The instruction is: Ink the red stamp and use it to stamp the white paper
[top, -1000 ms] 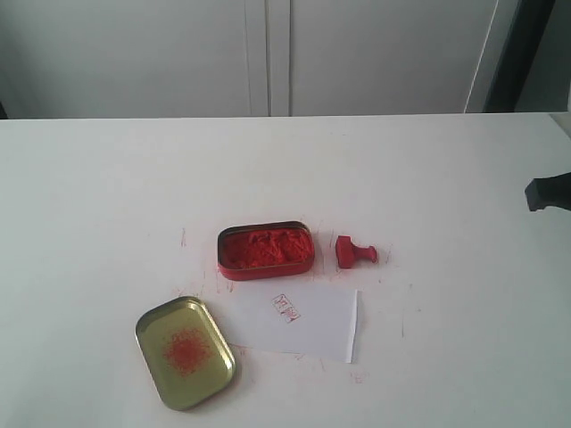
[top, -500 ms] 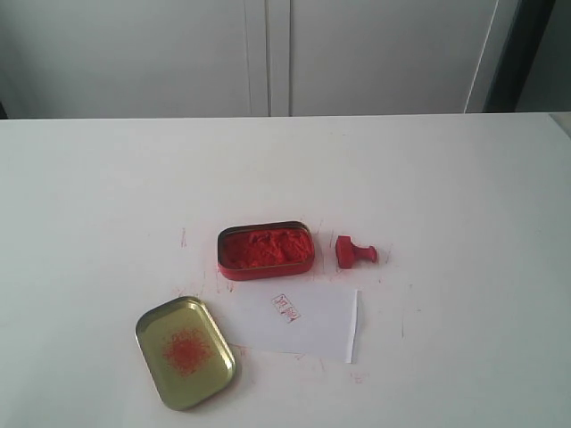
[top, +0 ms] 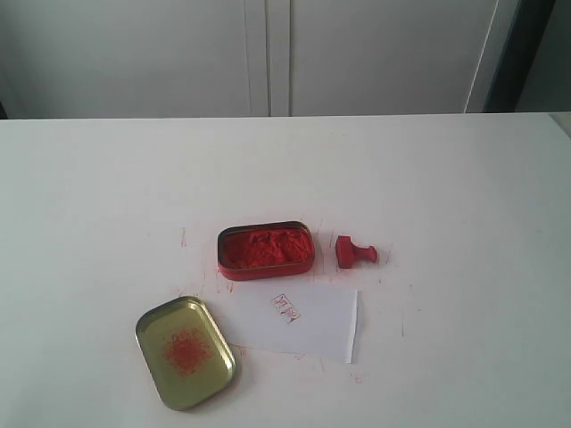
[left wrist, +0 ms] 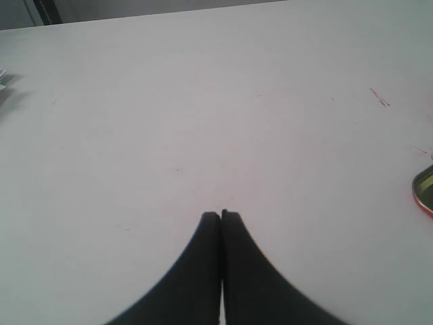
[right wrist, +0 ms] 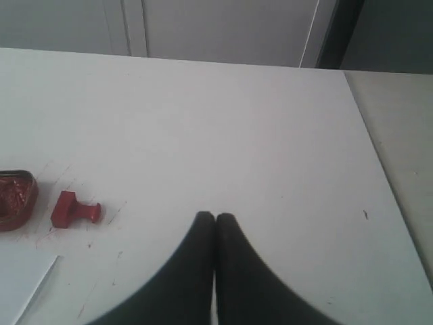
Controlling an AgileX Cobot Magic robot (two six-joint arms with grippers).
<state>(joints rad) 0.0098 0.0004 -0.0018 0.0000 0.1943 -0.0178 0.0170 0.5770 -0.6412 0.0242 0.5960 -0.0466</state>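
Observation:
The red stamp [top: 354,252] lies on its side on the table, just right of the open red tin of ink paste [top: 266,250]; it also shows in the right wrist view as the red stamp [right wrist: 73,210]. The white paper [top: 299,319] lies in front of the tin, with a small red mark on it; one corner of the paper [right wrist: 24,281] shows in the right wrist view. My right gripper [right wrist: 215,218] is shut and empty, well away from the stamp. My left gripper [left wrist: 221,215] is shut and empty over bare table. Neither gripper shows in the exterior view.
A gold lid [top: 185,351] with a red smudge lies open at the front left of the paper. The lid's edge [left wrist: 424,191] shows at the border of the left wrist view. The table's right edge [right wrist: 379,156] runs near my right gripper. White cabinets stand behind.
Earlier a dark gripper tip showed at the right border of the exterior view; it has left that view. The stamp, tin, lid and paper have not moved.

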